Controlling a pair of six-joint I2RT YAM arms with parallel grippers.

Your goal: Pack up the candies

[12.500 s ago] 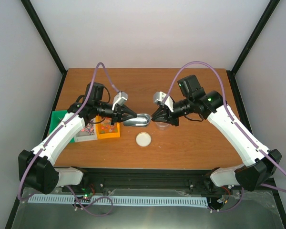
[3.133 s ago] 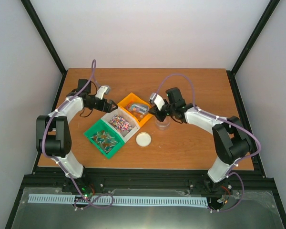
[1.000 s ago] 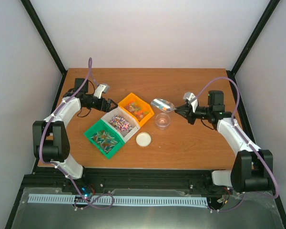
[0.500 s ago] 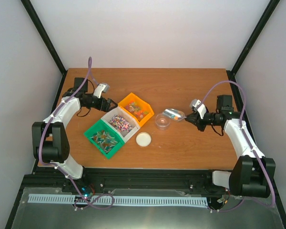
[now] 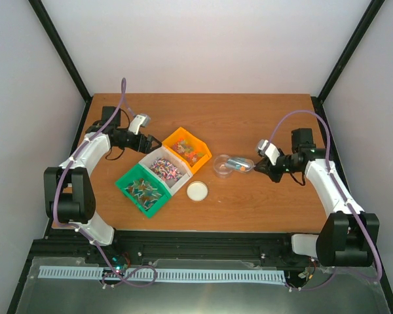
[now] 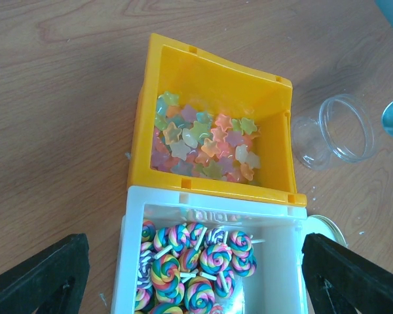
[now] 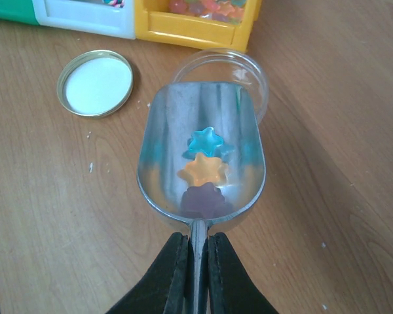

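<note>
Star-shaped candies (image 6: 203, 144) fill the orange bin (image 6: 216, 65), which also shows in the top view (image 5: 187, 149). My right gripper (image 7: 196, 245) is shut on the handle of the silver scoop (image 7: 200, 157). Three star candies (image 7: 204, 169), blue, orange and purple, lie in the scoop. The scoop's front lip hangs over the near rim of the clear jar (image 7: 249, 69). From above, the right gripper (image 5: 257, 166) holds the scoop (image 5: 238, 163) just right of the jar (image 5: 223, 166). My left gripper (image 6: 196, 275) stands open above the white bin (image 6: 209, 203); in the top view it (image 5: 156, 140) is at that bin's far left.
Swirled lollipops (image 6: 196, 261) fill the white bin (image 5: 165, 169), and a green bin (image 5: 143, 190) sits next to it at front left. The jar's lid (image 5: 198, 191) lies flat on the wooden table, in front of the jar; it also shows in the right wrist view (image 7: 95, 83).
The right arm has carried the scoop down and to the right, then eased it back to the jar's rim. The left arm has moved down and to the left, and its gripper has opened.
</note>
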